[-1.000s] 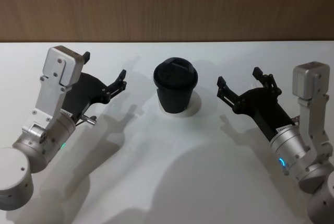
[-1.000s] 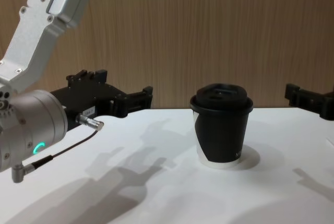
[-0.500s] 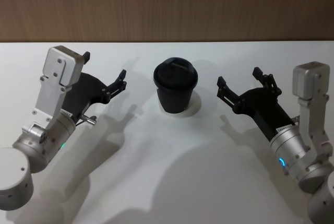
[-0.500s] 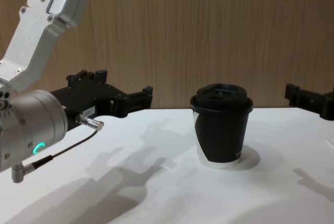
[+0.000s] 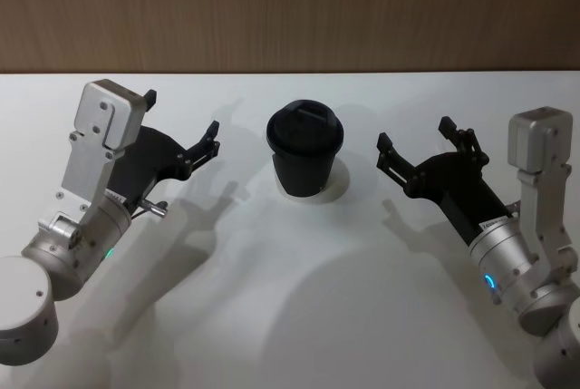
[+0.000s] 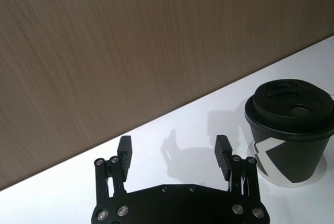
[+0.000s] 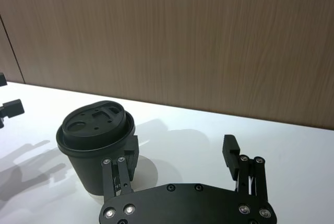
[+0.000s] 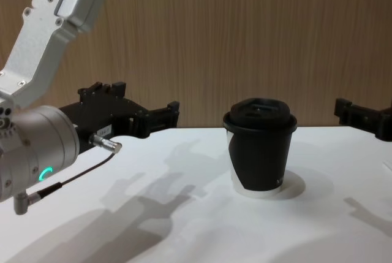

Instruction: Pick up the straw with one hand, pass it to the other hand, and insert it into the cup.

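White table (image 5: 299, 298) before a wood-panelled wall (image 5: 290, 8). Over it, the left gripper (image 5: 181, 114) and the right gripper (image 5: 415, 135) show jaws apart and empty. The cup (image 5: 305, 149) stands upright and lidded between them, just beyond both sets of fingertips, the right gripper judged marginally nearer.
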